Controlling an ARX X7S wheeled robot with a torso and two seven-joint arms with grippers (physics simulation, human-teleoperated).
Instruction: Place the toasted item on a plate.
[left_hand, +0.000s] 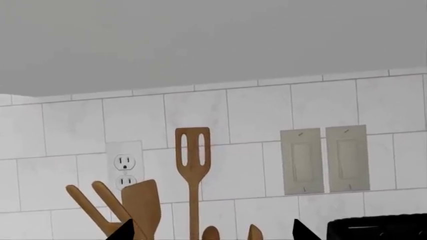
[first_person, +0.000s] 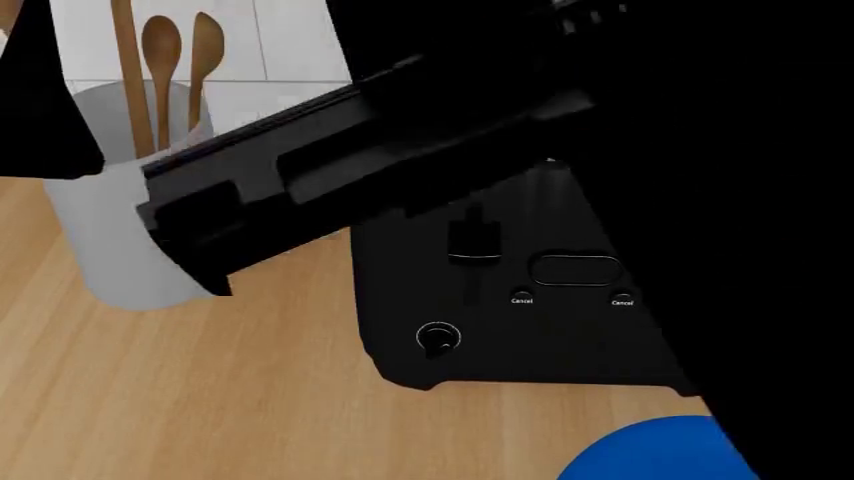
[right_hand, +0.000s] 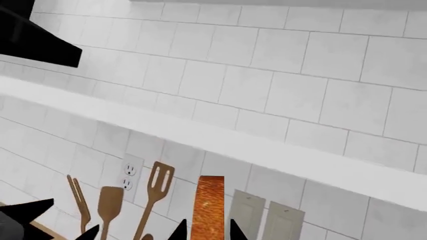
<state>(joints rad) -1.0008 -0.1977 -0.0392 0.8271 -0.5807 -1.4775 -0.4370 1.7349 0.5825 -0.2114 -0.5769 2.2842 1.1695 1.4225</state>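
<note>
right wrist view looks up at a white tiled wall, with the toasted slice of bread (right_hand: 210, 206), orange-brown along its crust edge, standing upright between the two dark fingertips (right_hand: 179, 231) of the right gripper (right_hand: 207, 231), which appear closed narrowly on it. behind it stand wooden utensils, among them a slotted wooden spatula (right_hand: 159, 187), beside a white wall outlet (right_hand: 129, 176) and pale switch plates (right_hand: 248, 212).

head view is mostly blocked by a black robot arm (first_person: 400, 150) crossing the frame. under it sits the black toaster (first_person: 521, 300) on the wooden countertop (first_person: 187, 400), a white cylindrical utensil holder (first_person: 114, 200) with wooden spoons (first_person: 163, 60) to its left. the round bright blue plate (first_person: 654, 452) shows just in front of the toaster at the lower edge, bare where visible.

left wrist view shows only two dark tips (left_hand: 127, 231) of the left gripper (left_hand: 213, 232), set wide apart with nothing between them.
</note>
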